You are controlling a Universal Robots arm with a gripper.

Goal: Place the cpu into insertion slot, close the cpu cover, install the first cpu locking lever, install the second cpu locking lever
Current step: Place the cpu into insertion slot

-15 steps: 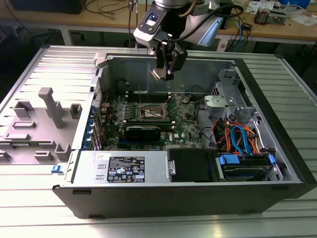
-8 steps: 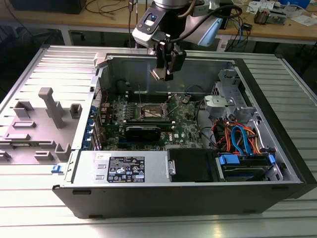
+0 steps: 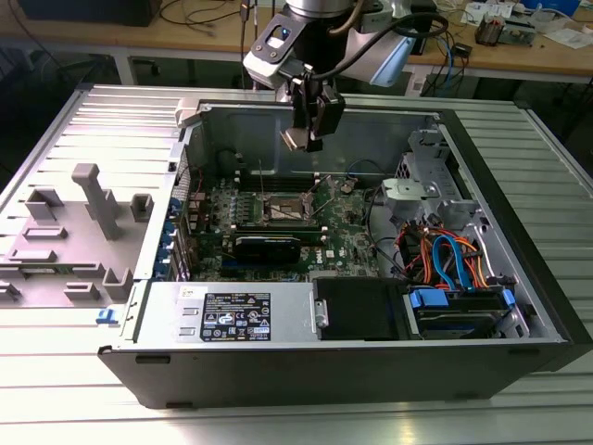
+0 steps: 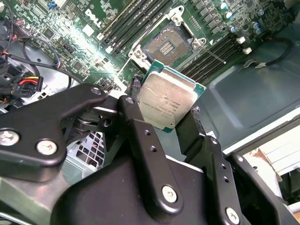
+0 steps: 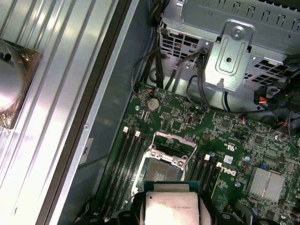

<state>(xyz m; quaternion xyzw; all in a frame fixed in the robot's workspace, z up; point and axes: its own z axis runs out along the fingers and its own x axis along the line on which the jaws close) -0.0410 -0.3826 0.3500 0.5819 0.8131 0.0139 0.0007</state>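
Nearest, the claw [image 4: 165, 99] is clamped on opposite edges of the cpu [image 4: 169, 93], which is held high over the open computer case [image 3: 232, 130]. Below, on the green board [image 5: 187, 117], the insertion slot [image 4: 165, 44] is left bare, its cpu cover [image 5: 176, 138] swung up, evidently to admit the chip.

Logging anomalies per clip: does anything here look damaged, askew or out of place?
Only the cpu, clamped in the pincer above the empty insertion slot: its metal top looks smeared and scuffed. Nothing else stands out.
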